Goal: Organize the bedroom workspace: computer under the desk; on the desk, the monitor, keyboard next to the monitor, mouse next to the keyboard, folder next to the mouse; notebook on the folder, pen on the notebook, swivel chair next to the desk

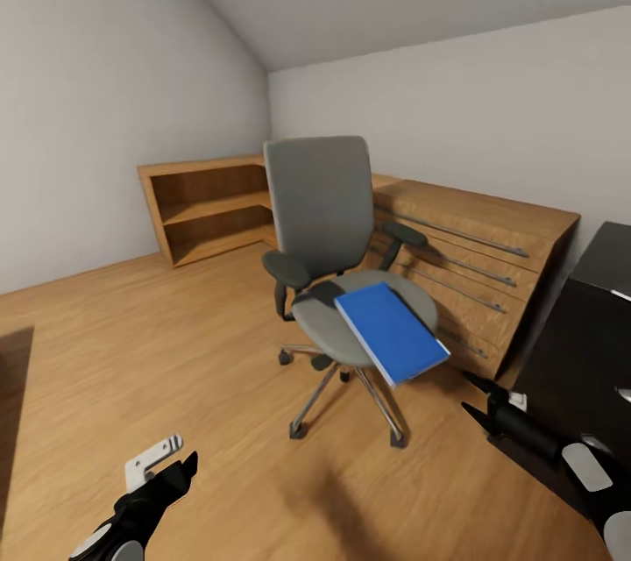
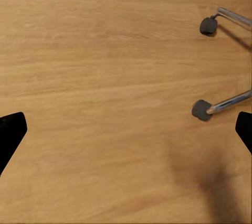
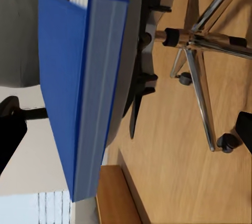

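Observation:
The grey swivel chair stands in the middle of the wood floor, its chrome base and castors showing in both wrist views. A bright-blue folder lies on its seat and overhangs the front right edge. Low at the right, my right gripper is open, a short way from the folder and pointing at its edge with nothing between the fingers. My left gripper hangs open over bare floor, near two castors. The glossy black desk with its drawer unit is at the right edge.
A light wooden dresser stands behind the chair along the far wall, and an open wooden shelf fills the back corner. A dark shape cuts in at the left edge. Open floor lies left of and in front of the chair.

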Controlling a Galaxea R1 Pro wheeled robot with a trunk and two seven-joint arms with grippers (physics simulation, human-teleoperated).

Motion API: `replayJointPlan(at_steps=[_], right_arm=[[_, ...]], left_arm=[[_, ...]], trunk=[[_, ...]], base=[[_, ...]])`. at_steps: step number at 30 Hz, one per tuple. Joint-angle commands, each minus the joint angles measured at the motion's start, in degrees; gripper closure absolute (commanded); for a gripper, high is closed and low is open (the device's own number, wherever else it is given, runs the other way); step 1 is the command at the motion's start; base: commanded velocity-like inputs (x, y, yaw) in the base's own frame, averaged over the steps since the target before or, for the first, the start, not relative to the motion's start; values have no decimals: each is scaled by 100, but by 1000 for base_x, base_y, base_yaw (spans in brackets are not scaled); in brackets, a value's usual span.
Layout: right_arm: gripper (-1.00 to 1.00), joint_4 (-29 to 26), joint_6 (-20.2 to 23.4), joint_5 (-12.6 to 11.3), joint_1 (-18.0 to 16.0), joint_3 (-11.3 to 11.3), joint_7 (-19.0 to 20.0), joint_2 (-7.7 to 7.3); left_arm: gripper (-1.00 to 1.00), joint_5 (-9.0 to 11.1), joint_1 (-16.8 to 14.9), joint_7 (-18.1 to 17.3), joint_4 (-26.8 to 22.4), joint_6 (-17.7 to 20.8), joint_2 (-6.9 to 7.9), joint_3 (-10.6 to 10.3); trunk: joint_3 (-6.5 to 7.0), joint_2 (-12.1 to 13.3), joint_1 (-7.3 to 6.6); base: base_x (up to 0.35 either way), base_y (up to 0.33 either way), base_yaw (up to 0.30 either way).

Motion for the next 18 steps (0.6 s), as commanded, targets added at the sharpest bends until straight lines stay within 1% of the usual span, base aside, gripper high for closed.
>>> replayJointPlan(at_steps=[1, 7, 11, 18], right_arm=[[-100, 2, 31, 1, -4, -20, 9, 1], [-100, 2, -11, 2, -4, -20, 6, 1], [-100, 2, -139, 2, -4, -20, 5, 7], [-100, 2, -238, 14, -4, -6, 4, 151]], left_arm=[[-100, 49, -1, 50, -9, 4, 5, -10], [-100, 49, -1, 50, -9, 8, 5, -12], [-100, 49, -1, 50, -9, 12, 5, -9], [-100, 49, -1, 48, -9, 10, 5, -8]], trunk=[[-4, -2, 2], [-4, -2, 2], [-4, -2, 2], [-4, -2, 2]], base=[[281, 97, 0], [212, 82, 0], [70, 27, 0], [18, 7, 0]])
